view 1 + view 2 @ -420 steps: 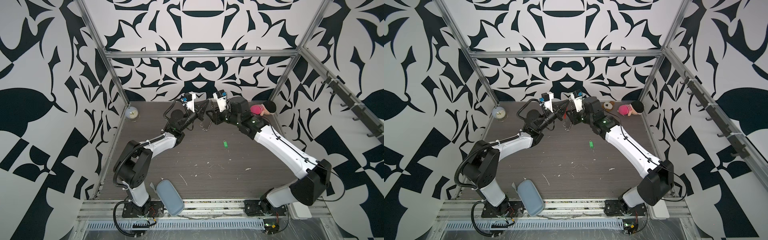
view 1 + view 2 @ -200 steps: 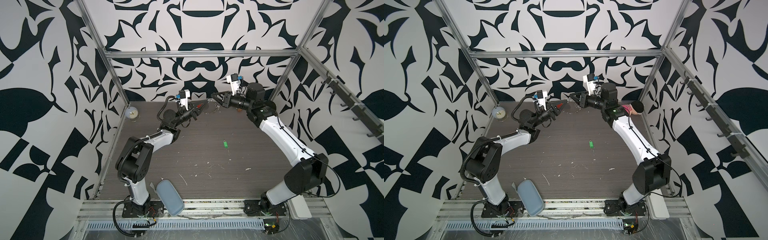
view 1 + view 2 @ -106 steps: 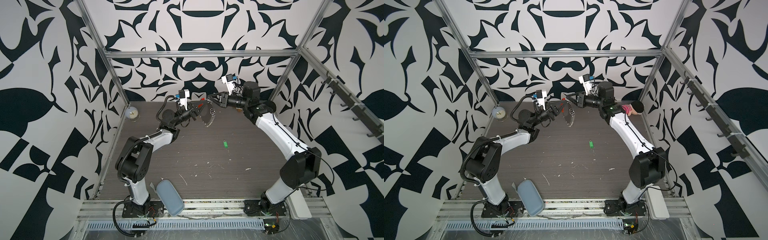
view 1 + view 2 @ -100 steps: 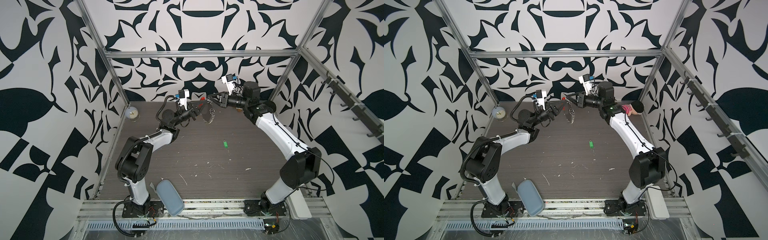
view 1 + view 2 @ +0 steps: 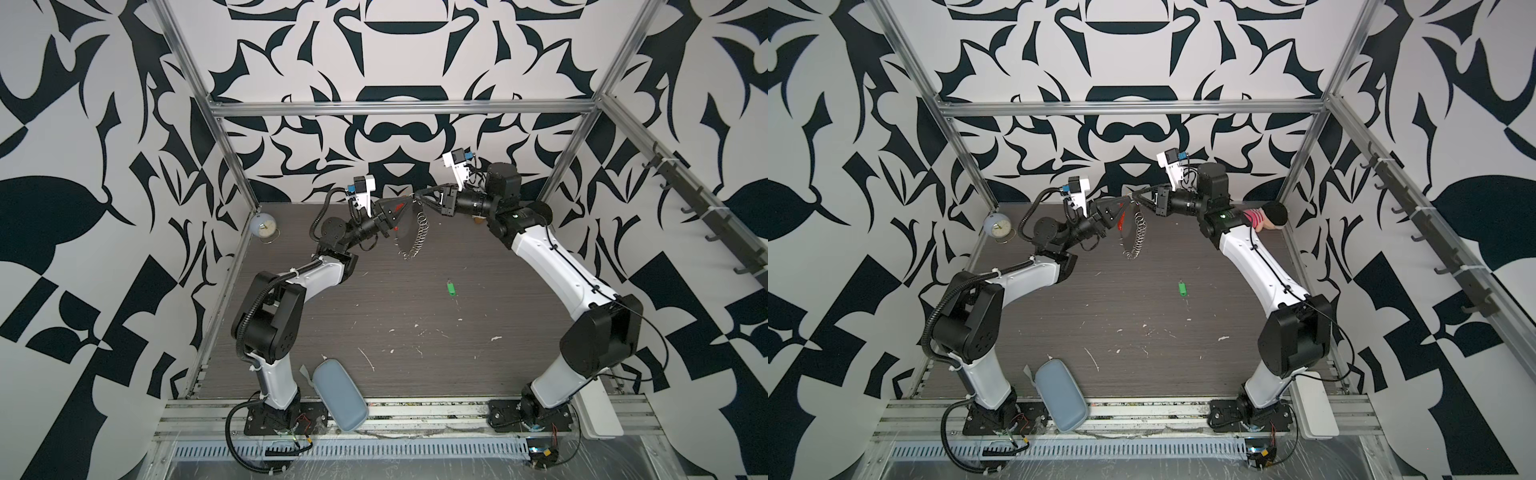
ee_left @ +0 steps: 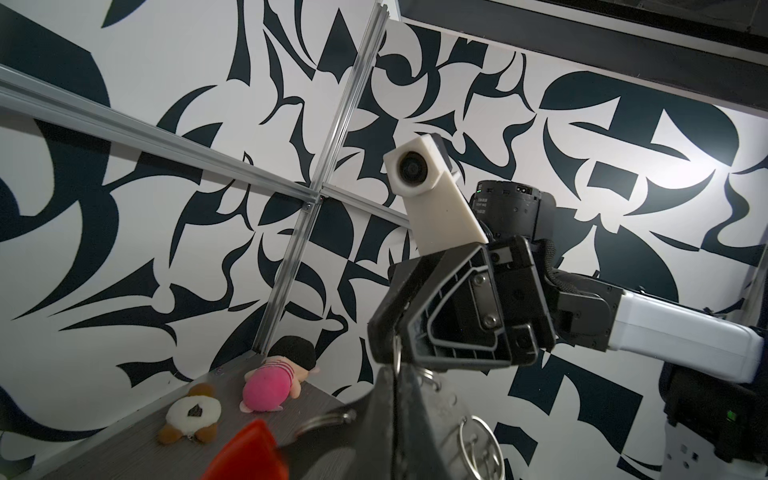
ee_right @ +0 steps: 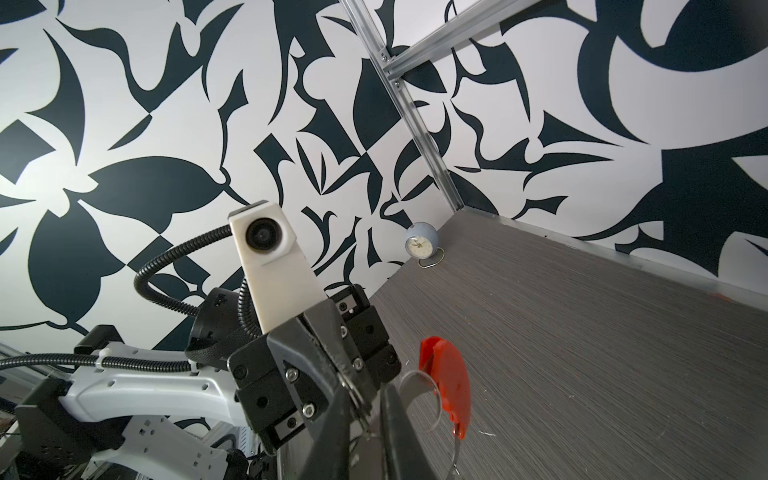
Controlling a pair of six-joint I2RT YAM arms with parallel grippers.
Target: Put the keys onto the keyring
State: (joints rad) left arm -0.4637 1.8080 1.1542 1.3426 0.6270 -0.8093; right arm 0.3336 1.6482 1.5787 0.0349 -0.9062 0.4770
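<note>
Both arms are up over the back of the desk, with the keyring hanging in the air between them. The left tool is clamped tight on its wire, right beside the red bar. The right tool, tip to tip with it, looks pinched on the same loop. The green-tagged key lies flat on the desk, well below both tools and nearer the arm bases, untouched. So the ring is secured; picking up the key and threading it are all left to do.

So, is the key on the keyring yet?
No, the key lies alone on the table, apart from the raised keyring.
</note>
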